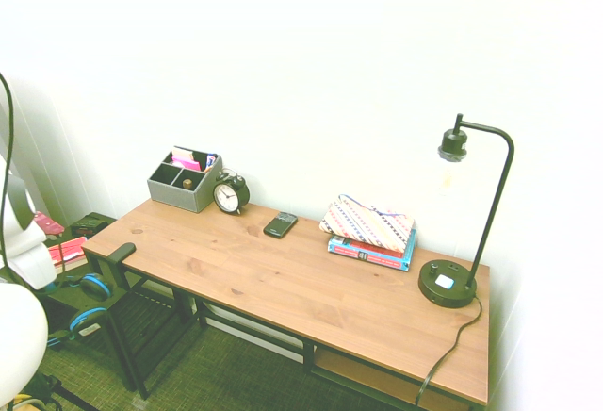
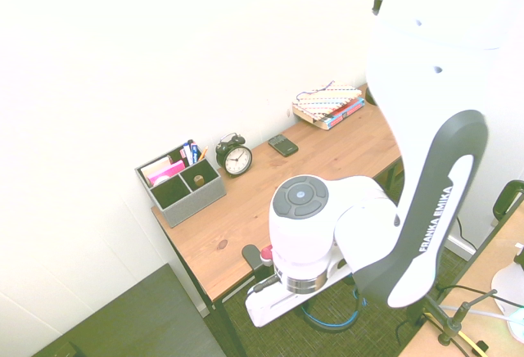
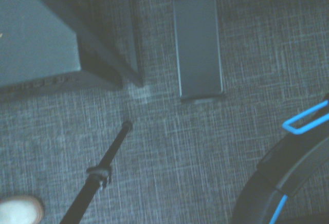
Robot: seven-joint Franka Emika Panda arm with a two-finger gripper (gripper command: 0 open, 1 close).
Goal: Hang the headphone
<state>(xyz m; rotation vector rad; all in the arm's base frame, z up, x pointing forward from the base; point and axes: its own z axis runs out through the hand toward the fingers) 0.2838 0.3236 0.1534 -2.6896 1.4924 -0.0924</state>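
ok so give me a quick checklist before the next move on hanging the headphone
1. Blue-and-black over-ear headphone in view: ok, low beside the desk's end.
2. Headphone on the black hook at the wooden desk end: not ok, hook is bare.
3. Gripper shut: ok, though hidden in every view.
4. Grip on the headphone: cannot tell.
5. Black twin-bell alarm clock clear of the hook: ok.

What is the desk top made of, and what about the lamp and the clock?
The desk top looks like wood: brown, matte, with grain lines and knots. The lamp seems to be black metal, judging by its thin bent rod. The alarm clock has a glossy black case, metal or plastic; I cannot tell which.
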